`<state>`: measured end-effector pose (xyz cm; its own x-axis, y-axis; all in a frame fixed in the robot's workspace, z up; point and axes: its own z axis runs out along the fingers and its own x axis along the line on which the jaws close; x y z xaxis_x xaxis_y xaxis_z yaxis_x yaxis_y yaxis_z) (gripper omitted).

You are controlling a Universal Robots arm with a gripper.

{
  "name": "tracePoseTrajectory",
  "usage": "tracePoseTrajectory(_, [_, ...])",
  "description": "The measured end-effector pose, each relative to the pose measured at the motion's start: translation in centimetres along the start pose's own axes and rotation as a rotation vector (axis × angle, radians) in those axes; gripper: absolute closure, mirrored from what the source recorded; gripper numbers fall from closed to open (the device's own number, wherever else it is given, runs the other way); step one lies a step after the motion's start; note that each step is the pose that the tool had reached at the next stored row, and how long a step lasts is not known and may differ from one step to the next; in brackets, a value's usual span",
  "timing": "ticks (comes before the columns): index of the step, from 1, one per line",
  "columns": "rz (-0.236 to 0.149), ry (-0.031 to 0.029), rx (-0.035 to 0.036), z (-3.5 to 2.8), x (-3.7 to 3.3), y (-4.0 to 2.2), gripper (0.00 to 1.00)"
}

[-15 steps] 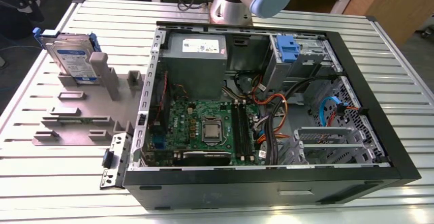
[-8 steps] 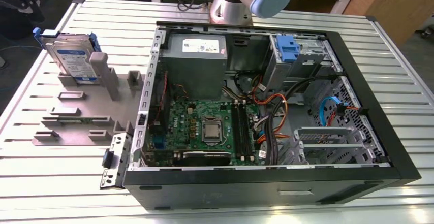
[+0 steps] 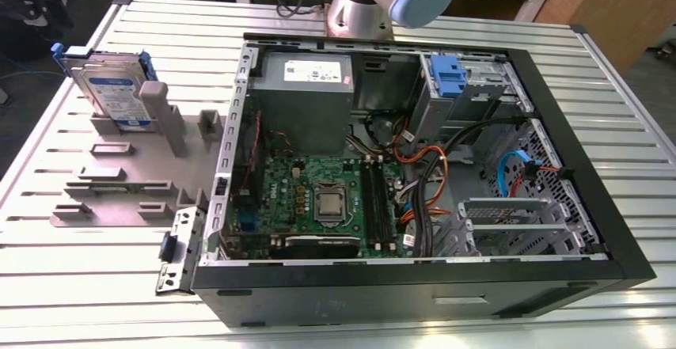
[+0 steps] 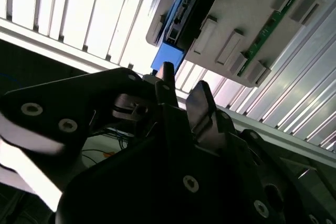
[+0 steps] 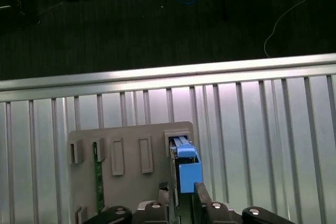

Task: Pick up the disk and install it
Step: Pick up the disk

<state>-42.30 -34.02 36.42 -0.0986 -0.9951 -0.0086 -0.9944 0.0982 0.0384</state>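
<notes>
One disk (image 3: 109,92) stands on edge in a slot at the far end of the grey fixture plate (image 3: 127,183). The plate lies on the slatted metal counter (image 3: 95,286), just beside the open computer case (image 3: 370,301) on the exterior view's left. The disk's white-and-blue label faces the near side, and its blue carrier frame (image 3: 63,51) wraps the upper edges. The disk rests in its holder, outside the case.

Inside the case, the green motherboard (image 3: 317,199) lies flat in the middle. The grey power supply (image 3: 306,88) sits at the far wall, and a blue latch on a metal cage (image 3: 449,76) sits in the far corner toward the exterior view's right. The robot arm (image 3: 365,9) rises from the counter just beyond the far wall of the case.

In the second wrist view the pincer (image 4: 185,86) is open. Its two dark fingers (image 4: 167,80) are spread with a clear gap and nothing between them. Beyond the tips are the fixture plate, the disk seen edge-on (image 4: 178,14) and a green memory stick (image 4: 268,30) seated in another holder.

In the first wrist view the pincer (image 5: 182,195) looks down on the plate with the fingertips clear of the disk's blue-capped edge (image 5: 186,169). The memory stick (image 5: 97,182) stands well apart from the disk on the same plate. A dark floor (image 5: 131,19) lies past the counter's edge.
</notes>
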Motion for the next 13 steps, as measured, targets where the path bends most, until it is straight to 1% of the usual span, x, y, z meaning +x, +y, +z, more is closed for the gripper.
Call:
tracePoseTrajectory(1, [0.0,0.0,0.0001,0.04,-0.03,0.0,0.65])
tracePoseTrajectory(2, [0.0,0.0,0.0001,0.08,-0.05,0.0,0.59])
tracePoseTrajectory(3, [0.0,0.0,0.0001,0.13,-0.08,0.0,0.59])
tracePoseTrajectory(5, [0.0,0.0002,-0.0001,0.24,-0.14,0.01,0.47])
tracePoseTrajectory(6, [0.0,0.0008,0.0002,0.32,-0.16,0.02,0.47])
tracePoseTrajectory(7, [0.0,0.0013,0.0009,0.42,-0.17,0.04,0.42])
tracePoseTrajectory(8, [0.0,0.0019,0.002,0.53,-0.17,0.06,0.42])
tracePoseTrajectory(9, [0.0,0.0023,0.0039,0.66,-0.16,0.09,0.35])
tracePoseTrajectory(13, [0.0,0.0033,0.0134,1.21,-0.14,0.26,0.35])
